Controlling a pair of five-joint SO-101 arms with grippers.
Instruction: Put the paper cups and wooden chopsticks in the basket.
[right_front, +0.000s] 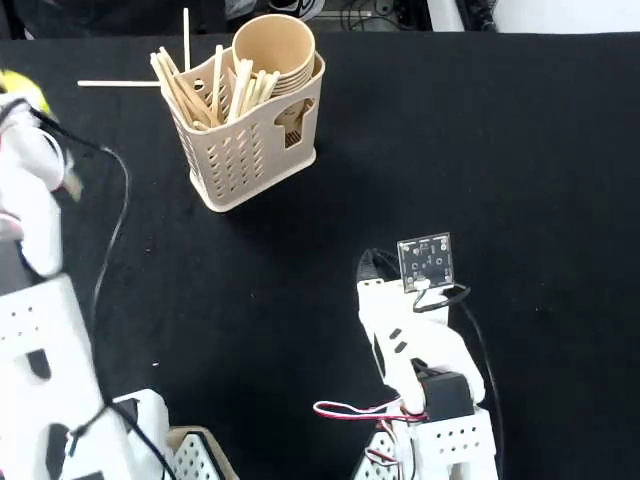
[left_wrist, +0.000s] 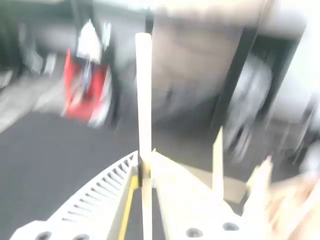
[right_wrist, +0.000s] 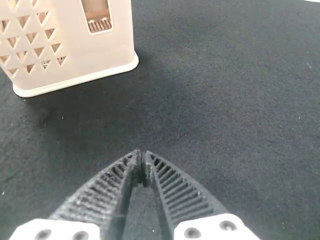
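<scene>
Your left gripper (left_wrist: 144, 161) is clamping a chopstick (left_wrist: 143, 95); your right gripper (right_wrist: 141, 162) is hovering pinched together, empty, short of the basket (right_wrist: 75, 45).

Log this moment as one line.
left gripper: shut on chopstick | right gripper: shut, empty | basket: paper cups, chopsticks inside

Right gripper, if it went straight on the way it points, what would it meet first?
Probably the bare black table; the basket seems off to the side of its line.
</scene>
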